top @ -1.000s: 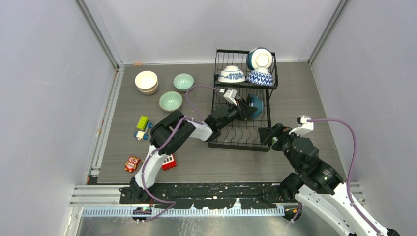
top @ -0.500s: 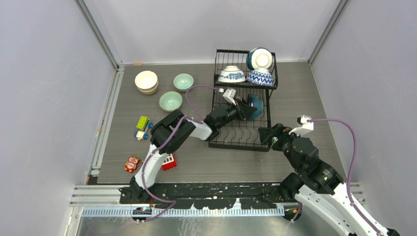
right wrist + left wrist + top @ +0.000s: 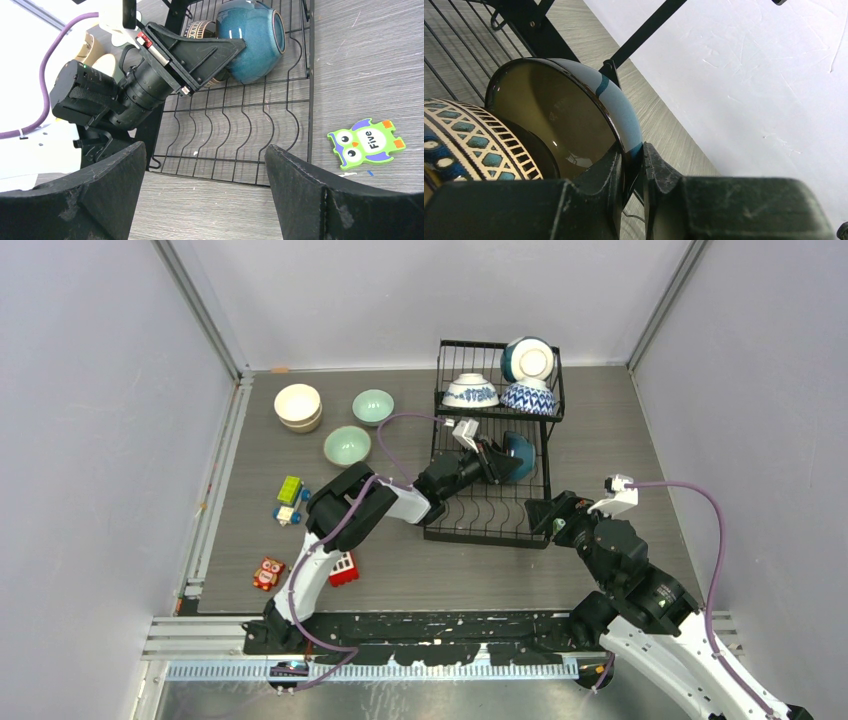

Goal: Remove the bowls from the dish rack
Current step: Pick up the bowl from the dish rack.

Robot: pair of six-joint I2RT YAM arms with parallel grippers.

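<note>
On the lower tier of the dish rack [image 3: 487, 520], we had the left gripper [image 3: 631, 162] clamped on the rim of the dark teal bowl [image 3: 559, 115], 1 finger inside and 1 outside. That bowl stood on edge against a patterned bowl [image 3: 469, 135]. Our right gripper [image 3: 202, 170] hung spread wide and empty near the rack's front right corner, farther off, so we judged the lift was the left arm's.

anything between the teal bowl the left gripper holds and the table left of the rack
Yes: a patterned bowl sits close against the teal bowl on that side, both inside the dish rack wires.
</note>
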